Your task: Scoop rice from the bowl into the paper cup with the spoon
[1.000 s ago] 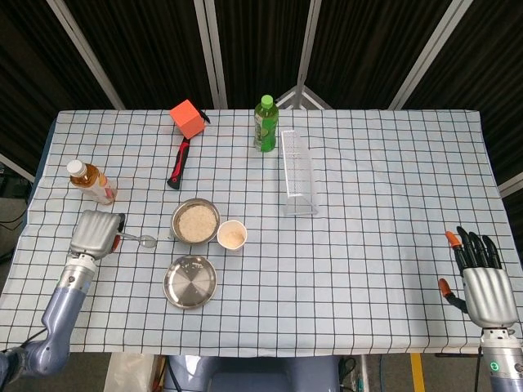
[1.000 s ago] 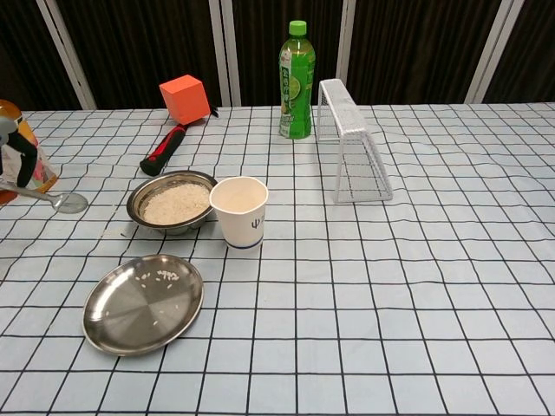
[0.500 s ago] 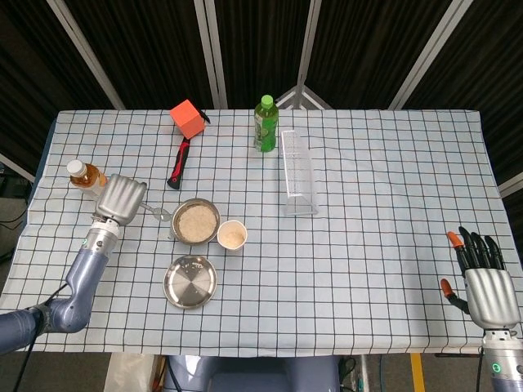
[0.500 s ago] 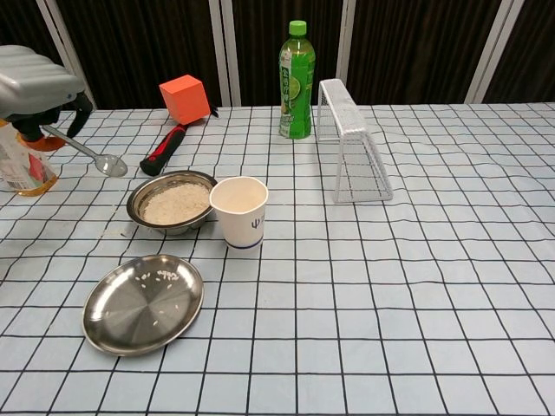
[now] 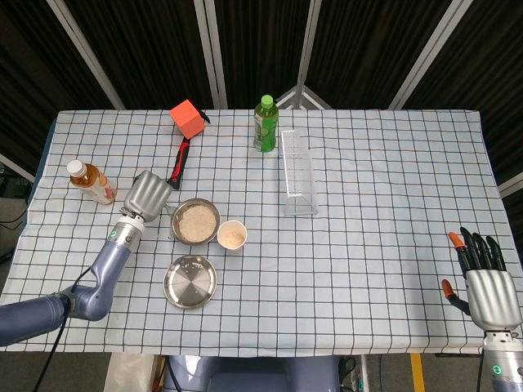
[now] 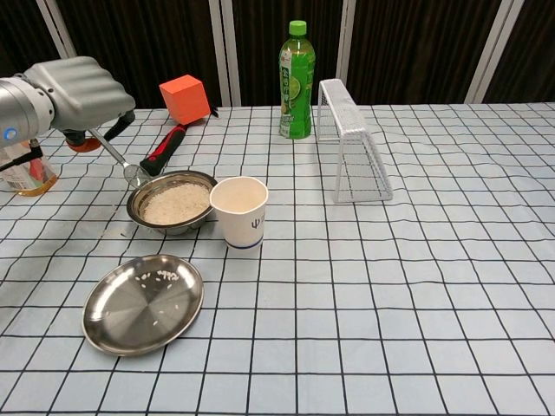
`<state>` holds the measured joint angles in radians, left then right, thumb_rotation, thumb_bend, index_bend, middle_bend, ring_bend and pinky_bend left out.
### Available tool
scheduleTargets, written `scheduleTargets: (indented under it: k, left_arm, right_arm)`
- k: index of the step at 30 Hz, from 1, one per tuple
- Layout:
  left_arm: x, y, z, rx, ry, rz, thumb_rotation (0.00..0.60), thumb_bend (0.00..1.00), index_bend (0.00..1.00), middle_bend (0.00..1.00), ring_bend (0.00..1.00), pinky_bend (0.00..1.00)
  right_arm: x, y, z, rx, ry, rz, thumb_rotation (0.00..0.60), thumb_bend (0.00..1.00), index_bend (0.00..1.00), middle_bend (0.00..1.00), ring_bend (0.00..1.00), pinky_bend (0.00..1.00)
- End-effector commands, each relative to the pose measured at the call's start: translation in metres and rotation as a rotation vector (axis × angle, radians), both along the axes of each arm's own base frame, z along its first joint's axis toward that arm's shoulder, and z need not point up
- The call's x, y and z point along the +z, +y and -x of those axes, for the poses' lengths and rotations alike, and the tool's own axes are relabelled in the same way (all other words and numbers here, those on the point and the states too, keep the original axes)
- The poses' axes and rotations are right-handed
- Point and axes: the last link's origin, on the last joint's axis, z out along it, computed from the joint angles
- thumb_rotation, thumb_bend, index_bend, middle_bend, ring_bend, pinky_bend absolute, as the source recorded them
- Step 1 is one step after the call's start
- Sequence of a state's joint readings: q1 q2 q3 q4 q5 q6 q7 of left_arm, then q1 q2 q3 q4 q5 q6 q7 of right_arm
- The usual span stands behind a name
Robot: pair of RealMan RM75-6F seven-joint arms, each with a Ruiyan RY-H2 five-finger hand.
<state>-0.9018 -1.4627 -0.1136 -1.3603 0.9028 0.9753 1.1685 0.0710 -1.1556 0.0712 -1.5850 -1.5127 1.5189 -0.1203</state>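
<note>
My left hand (image 6: 80, 91) grips the spoon (image 6: 121, 160), and over the last second I have carried it from over the table on the left in towards the bowl (image 6: 172, 201); its tip now hangs just at the bowl's left rim, so I judge a fresh scoop is about to begin. The bowl holds a bed of rice. The paper cup (image 6: 239, 211), touching the bowl's right side, shows some rice inside in the head view. The steel plate (image 6: 143, 302), in front of the bowl, carries a few stray grains. My right hand (image 5: 487, 282), far right of the bowl, is empty, fingers apart.
</note>
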Motion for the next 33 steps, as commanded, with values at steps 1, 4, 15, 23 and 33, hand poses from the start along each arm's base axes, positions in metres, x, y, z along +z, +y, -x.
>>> scheduleTargets:
  k: [1, 4, 15, 23, 33]
  left_arm:
    - [-0.006, 0.005, -0.004, -0.041, 0.05, -0.005, 0.6, 0.48, 0.59, 0.99, 0.98, 1.0]
    - [-0.01, 0.009, -0.009, -0.057, 0.058, -0.007, 0.6, 0.48, 0.59, 0.99, 0.98, 1.0]
    - [-0.022, 0.014, -0.025, -0.127, 0.085, -0.015, 0.6, 0.48, 0.6, 0.99, 0.98, 1.0]
    - [-0.027, 0.014, -0.029, -0.201, 0.172, -0.006, 0.6, 0.48, 0.6, 0.99, 0.98, 1.0]
    - [-0.041, 0.007, -0.022, -0.251, 0.249, 0.035, 0.6, 0.48, 0.6, 0.99, 0.98, 1.0]
  right_arm:
    - [0.0, 0.0, 0.0, 0.001, -0.001, 0.001, 0.6, 0.38, 0.0, 0.0, 0.0, 0.0]
    - [0.0, 0.0, 0.0, 0.003, -0.002, 0.003, 0.6, 0.38, 0.0, 0.0, 0.0, 0.0]
    - [0.0, 0.0, -0.001, 0.009, 0.001, 0.007, 0.6, 0.38, 0.0, 0.0, 0.0, 0.0]
    - [0.001, 0.0, -0.001, 0.01, 0.0, 0.009, 0.6, 0.38, 0.0, 0.0, 0.0, 0.0]
    - [0.0, 0.0, -0.001, 0.013, -0.004, 0.014, 0.6, 0.38, 0.0, 0.0, 0.0, 0.0]
